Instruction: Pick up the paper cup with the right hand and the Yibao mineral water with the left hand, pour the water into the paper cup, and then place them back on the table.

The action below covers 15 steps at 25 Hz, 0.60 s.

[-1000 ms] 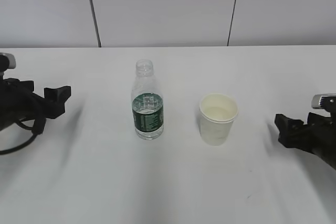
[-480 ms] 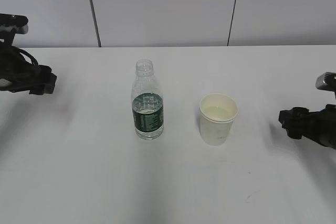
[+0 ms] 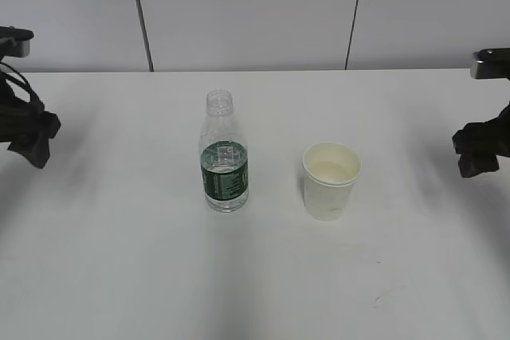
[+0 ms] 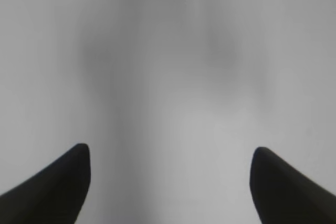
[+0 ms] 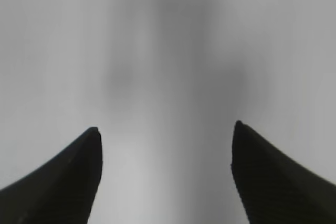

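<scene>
The Yibao mineral water bottle (image 3: pixel 224 154), clear with a dark green label and no cap, stands upright on the white table (image 3: pixel 255 276) left of centre. The cream paper cup (image 3: pixel 330 180) stands upright to its right, apart from it. My left gripper (image 3: pixel 32 142) hangs at the far left edge, far from the bottle. In the left wrist view it (image 4: pixel 170 153) is open and empty over bare table. My right gripper (image 3: pixel 476 151) hangs at the far right edge, far from the cup. In the right wrist view it (image 5: pixel 165 132) is open and empty.
A pale panelled wall (image 3: pixel 255 13) with dark seams stands behind the table's back edge. Both wrist views show only blurred white tabletop below the fingertips.
Both arms have drawn back from the bottle and cup toward the outer edges and risen, the grippers turning to point downward. Bottle and cup have not moved.
</scene>
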Each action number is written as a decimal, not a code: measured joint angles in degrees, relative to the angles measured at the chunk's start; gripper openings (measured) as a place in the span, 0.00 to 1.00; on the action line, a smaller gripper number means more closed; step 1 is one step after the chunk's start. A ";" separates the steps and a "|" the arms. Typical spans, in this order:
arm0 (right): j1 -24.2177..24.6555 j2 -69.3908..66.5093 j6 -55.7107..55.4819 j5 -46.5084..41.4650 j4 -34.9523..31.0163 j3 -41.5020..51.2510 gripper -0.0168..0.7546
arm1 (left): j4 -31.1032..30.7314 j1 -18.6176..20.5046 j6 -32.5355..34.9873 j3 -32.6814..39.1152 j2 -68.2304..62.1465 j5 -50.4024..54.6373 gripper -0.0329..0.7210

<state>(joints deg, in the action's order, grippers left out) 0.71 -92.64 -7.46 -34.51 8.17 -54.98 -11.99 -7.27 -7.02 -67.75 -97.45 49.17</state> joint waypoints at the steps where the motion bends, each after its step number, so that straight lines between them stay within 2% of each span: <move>1: 0.00 0.00 1.96 -5.14 -0.30 -1.85 0.79 | 0.00 0.00 0.39 -0.07 0.00 2.54 0.79; 4: 0.00 0.00 8.37 -18.72 -2.71 -7.50 0.79 | 0.18 0.00 2.84 -0.09 0.08 9.36 0.78; 7: 0.00 0.00 11.78 -28.09 -5.24 -11.31 0.79 | 0.49 0.00 5.97 -0.09 0.14 15.59 0.76; 11: 0.00 0.00 14.06 -33.50 -8.75 -14.49 0.79 | 1.39 0.00 7.02 -0.09 0.28 19.33 0.75; 15: 0.00 0.00 17.18 -34.87 -10.66 -15.14 0.79 | 4.30 0.00 7.71 -0.14 0.65 19.47 0.75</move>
<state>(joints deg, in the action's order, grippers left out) 0.71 -92.64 9.72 -69.39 -2.50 -70.12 -7.69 -7.27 0.69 -67.88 -96.80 68.64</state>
